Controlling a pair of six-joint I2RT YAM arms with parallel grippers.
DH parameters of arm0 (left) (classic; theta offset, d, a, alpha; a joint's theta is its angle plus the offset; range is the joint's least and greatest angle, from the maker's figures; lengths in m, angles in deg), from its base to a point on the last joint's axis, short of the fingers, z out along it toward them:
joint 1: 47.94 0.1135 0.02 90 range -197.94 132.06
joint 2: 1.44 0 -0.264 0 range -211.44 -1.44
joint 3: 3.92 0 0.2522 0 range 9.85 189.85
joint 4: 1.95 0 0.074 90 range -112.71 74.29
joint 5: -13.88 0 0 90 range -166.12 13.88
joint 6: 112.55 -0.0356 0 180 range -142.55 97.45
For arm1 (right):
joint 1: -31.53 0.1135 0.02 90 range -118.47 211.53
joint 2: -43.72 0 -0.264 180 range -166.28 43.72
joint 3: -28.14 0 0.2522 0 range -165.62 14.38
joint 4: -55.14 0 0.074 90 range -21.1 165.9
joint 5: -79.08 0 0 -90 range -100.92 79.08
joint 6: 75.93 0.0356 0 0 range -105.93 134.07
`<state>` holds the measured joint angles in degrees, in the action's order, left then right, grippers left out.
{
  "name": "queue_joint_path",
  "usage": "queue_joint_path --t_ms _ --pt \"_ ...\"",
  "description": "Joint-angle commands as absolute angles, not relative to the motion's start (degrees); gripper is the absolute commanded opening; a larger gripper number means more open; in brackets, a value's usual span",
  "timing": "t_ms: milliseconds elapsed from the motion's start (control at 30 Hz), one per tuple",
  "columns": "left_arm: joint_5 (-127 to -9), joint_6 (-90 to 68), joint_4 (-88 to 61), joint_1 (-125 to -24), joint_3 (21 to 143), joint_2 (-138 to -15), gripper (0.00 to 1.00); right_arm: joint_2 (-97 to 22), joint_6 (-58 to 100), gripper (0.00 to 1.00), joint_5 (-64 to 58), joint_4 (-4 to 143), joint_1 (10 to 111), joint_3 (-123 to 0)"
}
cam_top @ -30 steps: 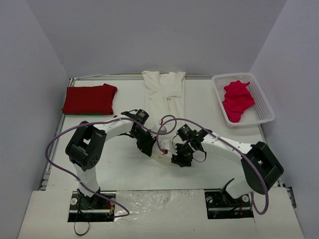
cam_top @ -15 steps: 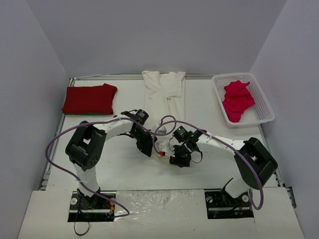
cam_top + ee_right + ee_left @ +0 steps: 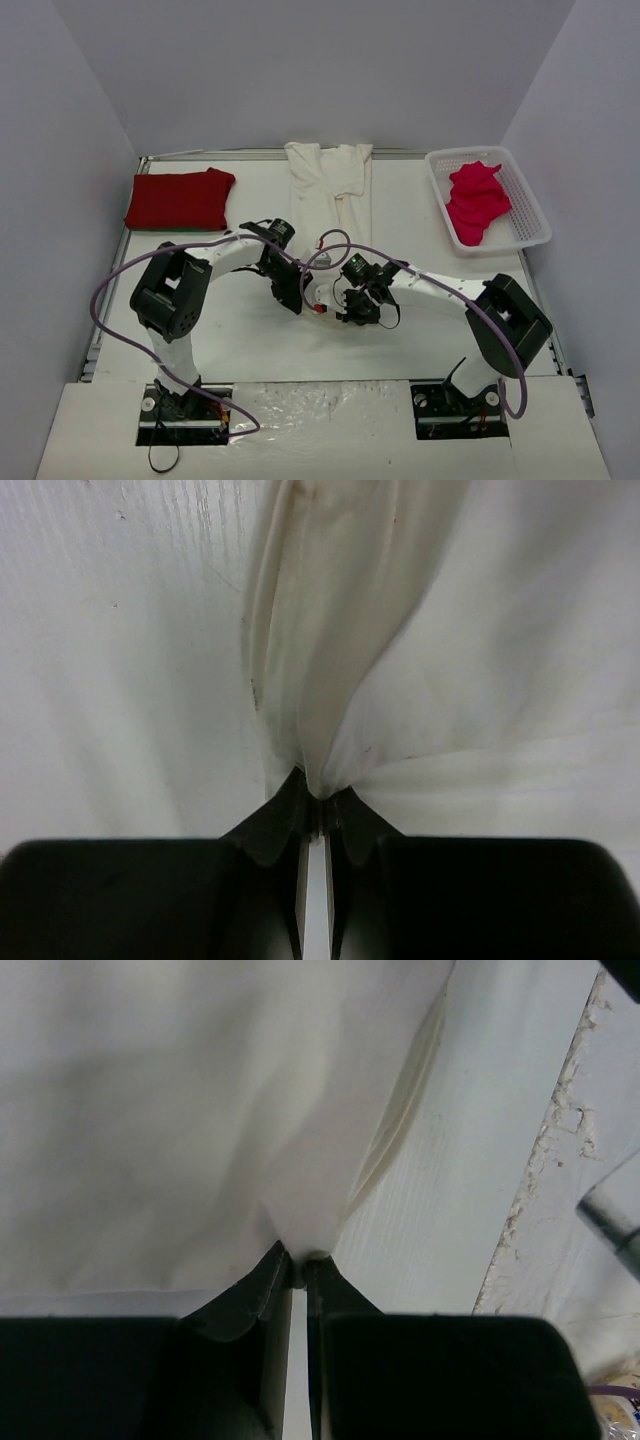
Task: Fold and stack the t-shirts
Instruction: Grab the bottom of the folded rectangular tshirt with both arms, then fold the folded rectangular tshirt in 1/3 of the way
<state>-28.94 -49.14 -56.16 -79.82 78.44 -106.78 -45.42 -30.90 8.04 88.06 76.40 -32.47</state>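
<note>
Bright, even light; wrist close-ups slightly soft.

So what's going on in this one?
Both arms are working on the cream-white t-shirt, which lies lengthwise down the middle of the table. The left gripper and the right gripper are each shut on a pinch of its near edge, side by side. A red t-shirt lies folded at the far left, and a pinkish-red t-shirt sits crumpled in the white basket at the far right, not yet folded.
</note>
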Motion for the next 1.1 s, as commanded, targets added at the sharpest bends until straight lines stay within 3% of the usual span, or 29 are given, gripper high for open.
queue_joint_path --t_ms 0,433,1067 --pt "-26.8 -51.0 -59.1 -78.8 80.9 -105.7 0.02 -44.4 -29.4 0.0 6.0 94.7 76.8 -33.5" --pt "-27.7 -58.1 -68.3 -79.0 82.7 -99.8 0.02 -34.9 -30.9 0.0 11.9 107.6 69.3 -39.8" --pt "-28.1 -68.3 -87.1 -80.8 88.8 -97.4 0.02 -33.1 -33.5 0.0 15.9 120.7 67.5 -48.6"
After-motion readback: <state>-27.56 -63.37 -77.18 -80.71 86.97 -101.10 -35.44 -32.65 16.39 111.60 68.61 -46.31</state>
